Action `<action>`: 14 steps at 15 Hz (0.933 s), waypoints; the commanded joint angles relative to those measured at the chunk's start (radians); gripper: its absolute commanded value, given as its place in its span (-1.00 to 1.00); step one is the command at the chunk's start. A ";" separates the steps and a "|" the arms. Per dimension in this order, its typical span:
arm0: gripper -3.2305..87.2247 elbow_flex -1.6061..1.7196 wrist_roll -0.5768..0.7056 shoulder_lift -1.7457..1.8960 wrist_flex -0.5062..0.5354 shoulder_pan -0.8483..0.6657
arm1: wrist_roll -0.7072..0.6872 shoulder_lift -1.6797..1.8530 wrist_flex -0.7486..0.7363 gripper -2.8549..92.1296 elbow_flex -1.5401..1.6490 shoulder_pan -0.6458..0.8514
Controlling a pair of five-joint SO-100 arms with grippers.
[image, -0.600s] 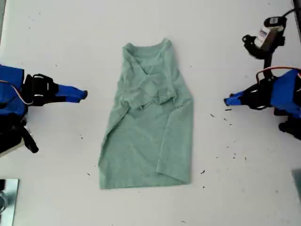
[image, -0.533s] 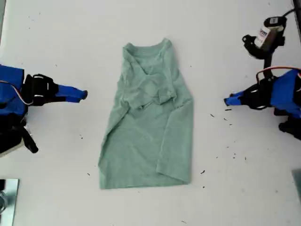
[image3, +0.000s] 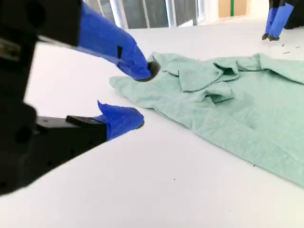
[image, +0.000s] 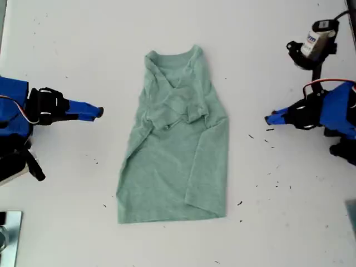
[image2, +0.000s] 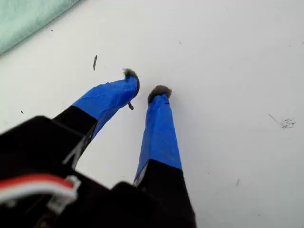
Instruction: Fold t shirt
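The pale green t shirt (image: pixel 178 150) lies flat in the middle of the white table, neck toward the exterior view's top, with both sleeves folded in over the chest. My first gripper (image: pixel 270 118) hovers over bare table at the exterior view's right, apart from the shirt. Its blue fingers (image2: pixel 145 84) stand a little open with nothing between them, and a corner of the t shirt (image2: pixel 23 19) shows beyond. My second gripper (image: pixel 99 112) is at the exterior view's left, open (image3: pixel 137 97) and empty, short of the t shirt (image3: pixel 228 104).
A black device with a white label (image: pixel 312 44) stands on a post at the exterior view's upper right. A metal piece (image: pixel 8 233) sits in that view's lower left corner. Small dark specks (image: pixel 267 139) dot the white table (image: pixel 67 55) by the first arm.
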 commanded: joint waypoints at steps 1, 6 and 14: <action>-0.66 0.009 0.005 0.008 -0.006 -0.011 | -0.014 0.009 0.005 -0.78 0.040 0.005; -0.93 -0.017 -0.066 0.009 -0.100 0.086 | -0.014 0.009 0.005 -0.78 0.040 0.005; -0.93 -0.683 -0.448 -0.785 0.117 0.439 | 0.698 0.009 0.006 -0.76 0.038 0.029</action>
